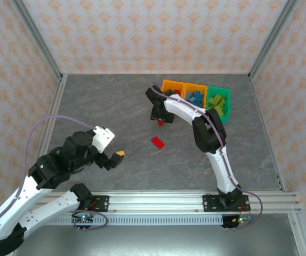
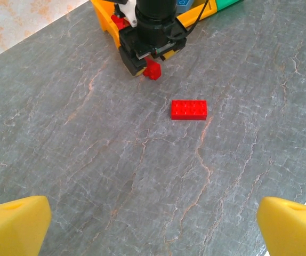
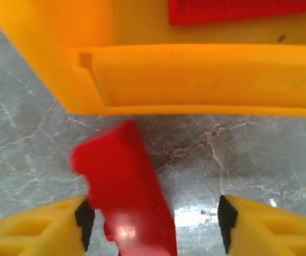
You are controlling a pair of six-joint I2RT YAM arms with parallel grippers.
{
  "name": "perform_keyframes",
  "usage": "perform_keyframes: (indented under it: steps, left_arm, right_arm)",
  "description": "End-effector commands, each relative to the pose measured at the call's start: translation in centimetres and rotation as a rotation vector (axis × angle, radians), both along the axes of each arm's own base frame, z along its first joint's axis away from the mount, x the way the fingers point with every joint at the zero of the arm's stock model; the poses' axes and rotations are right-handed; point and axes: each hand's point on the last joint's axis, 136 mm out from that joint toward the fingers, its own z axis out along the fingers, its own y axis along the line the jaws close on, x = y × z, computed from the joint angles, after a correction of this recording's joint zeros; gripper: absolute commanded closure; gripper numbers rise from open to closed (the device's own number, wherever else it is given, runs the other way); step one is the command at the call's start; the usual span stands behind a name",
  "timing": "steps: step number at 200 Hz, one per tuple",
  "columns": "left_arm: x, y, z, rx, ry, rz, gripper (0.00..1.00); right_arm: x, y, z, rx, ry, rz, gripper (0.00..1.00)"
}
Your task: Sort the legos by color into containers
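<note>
My right gripper (image 1: 160,118) hangs just in front of the leftmost orange container (image 1: 171,86), and its fingers stand apart. A red lego (image 3: 126,186) stands tilted and blurred between them. It leans at the left finger (image 3: 35,229), with a clear gap to the right finger (image 3: 273,226). In the left wrist view this lego (image 2: 153,70) pokes out under the right gripper (image 2: 149,53). A second red lego (image 1: 157,142) (image 2: 189,109) lies flat on the table. My left gripper (image 1: 115,156) (image 2: 153,234) is open and holds nothing, well short of that lego.
The orange container's wall (image 3: 195,74) is right behind the tilted lego, and a red lego (image 3: 238,10) lies inside. The middle orange container (image 1: 196,87) holds blue legos, and the green one (image 1: 226,113) holds yellow-green ones. Grey marbled table (image 1: 110,106) lies between the arms.
</note>
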Motion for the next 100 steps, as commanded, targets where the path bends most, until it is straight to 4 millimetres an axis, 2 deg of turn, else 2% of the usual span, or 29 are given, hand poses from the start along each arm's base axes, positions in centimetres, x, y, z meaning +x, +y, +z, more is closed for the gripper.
perform_keyframes:
  steps: [1, 23, 50, 60, 81, 100]
  left_arm:
    - [0.0, 0.7, -0.5, 0.008, 0.005, 0.035, 0.0]
    - [0.0, 0.7, -0.6, 0.003, 0.005, 0.036, 0.0]
    - [0.2, 0.6, -0.6, 0.001, 0.002, 0.038, 0.0]
    - [0.2, 0.5, -0.6, 0.001, 0.002, 0.037, 0.0]
    - [0.3, 0.4, -0.5, 0.004, 0.002, 0.029, 0.0]
    - [0.4, 0.3, -0.5, 0.014, -0.001, 0.026, 0.0]
  right_arm:
    - [0.2, 0.7, 0.3, 0.022, 0.005, 0.038, 0.52]
    - [-1.1, 0.8, 0.2, 0.043, 0.036, 0.037, 0.66]
    - [-3.1, 0.6, 1.7, 0.068, 0.033, 0.02, 0.81]
    - [-3.8, 0.3, 2.6, 0.075, 0.026, 0.006, 0.82]
    - [-3.8, -0.4, 6.2, 0.11, -0.059, -0.035, 0.84]
    - [-2.2, -1.2, 10.7, 0.13, -0.193, -0.066, 0.84]
